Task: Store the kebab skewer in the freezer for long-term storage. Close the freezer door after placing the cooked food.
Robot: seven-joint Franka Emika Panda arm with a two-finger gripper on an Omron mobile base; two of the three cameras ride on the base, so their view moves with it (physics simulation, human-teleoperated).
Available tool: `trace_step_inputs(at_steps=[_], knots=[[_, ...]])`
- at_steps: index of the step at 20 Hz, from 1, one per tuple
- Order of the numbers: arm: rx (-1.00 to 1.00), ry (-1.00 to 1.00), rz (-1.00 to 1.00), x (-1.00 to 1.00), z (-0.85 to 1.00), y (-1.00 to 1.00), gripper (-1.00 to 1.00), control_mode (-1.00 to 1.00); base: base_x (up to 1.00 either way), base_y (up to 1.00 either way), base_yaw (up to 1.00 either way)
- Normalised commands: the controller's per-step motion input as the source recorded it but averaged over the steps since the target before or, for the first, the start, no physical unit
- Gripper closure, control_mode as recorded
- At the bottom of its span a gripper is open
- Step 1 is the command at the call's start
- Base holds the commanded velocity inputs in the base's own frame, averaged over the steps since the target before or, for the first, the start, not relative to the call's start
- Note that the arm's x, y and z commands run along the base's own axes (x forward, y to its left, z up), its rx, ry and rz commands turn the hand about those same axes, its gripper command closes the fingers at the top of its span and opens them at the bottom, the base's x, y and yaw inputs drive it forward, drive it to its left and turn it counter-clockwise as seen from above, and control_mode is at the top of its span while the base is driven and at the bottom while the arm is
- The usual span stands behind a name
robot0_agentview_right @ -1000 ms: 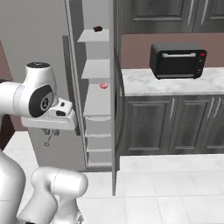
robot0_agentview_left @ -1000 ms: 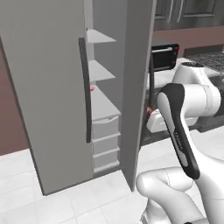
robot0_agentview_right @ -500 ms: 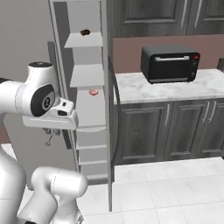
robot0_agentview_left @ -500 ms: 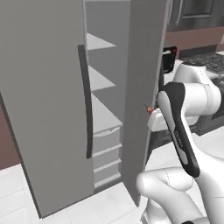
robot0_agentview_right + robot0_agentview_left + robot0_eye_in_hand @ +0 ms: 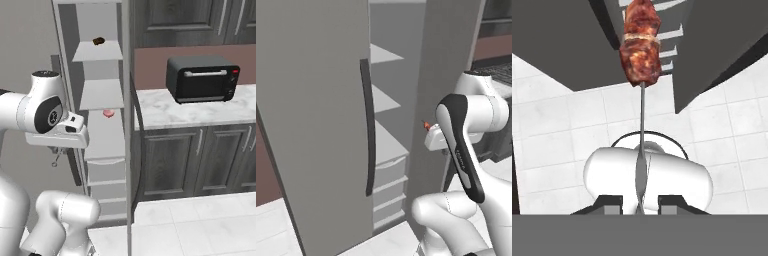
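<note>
The kebab skewer (image 5: 641, 47) hangs from my gripper (image 5: 641, 202), which is shut on its thin metal stick; the red-brown meat chunks sit at the far end, pointing up above the gripper. In the right base view the gripper (image 5: 56, 152) hangs below the hand, just left of the freezer's (image 5: 102, 95) pale shelves and drawers. The freezer door (image 5: 448, 65) stands swung open, seen edge-on in the right base view as the freezer door (image 5: 128, 150). The freezer (image 5: 388, 145) opening lies between that door and the grey door with the dark bar handle (image 5: 368, 130).
A dark brown lump (image 5: 98, 40) lies on the top shelf and a pink round lump (image 5: 108, 113) on a lower one. A black toaster oven (image 5: 202, 77) stands on the marble counter (image 5: 165, 115) over dark wood cupboards (image 5: 200, 160). The floor is white tile (image 5: 200, 225).
Both base views have shifted: the base has driven closer to the freezer, which now looks larger. The gripper has stayed shut on the skewer at the same height.
</note>
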Motion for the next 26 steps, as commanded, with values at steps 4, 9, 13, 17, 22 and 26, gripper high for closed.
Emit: trace_step_inputs(at_steps=[4,9,13,17,22,26], knots=[[0.00,0.00,0.00,0.00,0.00,0.00,1.00,1.00,0.56,0.23,0.00],[0.00,0.00,0.00,0.00,0.00,0.00,1.00,1.00,0.50,0.18,0.00],[0.00,0.00,0.00,0.00,0.00,0.00,1.00,1.00,0.35,0.06,0.00],[0.00,0.00,0.00,0.00,0.00,0.00,1.00,1.00,0.28,-0.01,0.00],[0.00,0.00,0.00,0.00,0.00,0.00,1.00,1.00,0.42,-0.03,0.02],[0.00,0.00,0.00,0.00,0.00,0.00,1.00,1.00,0.47,0.00,0.03]])
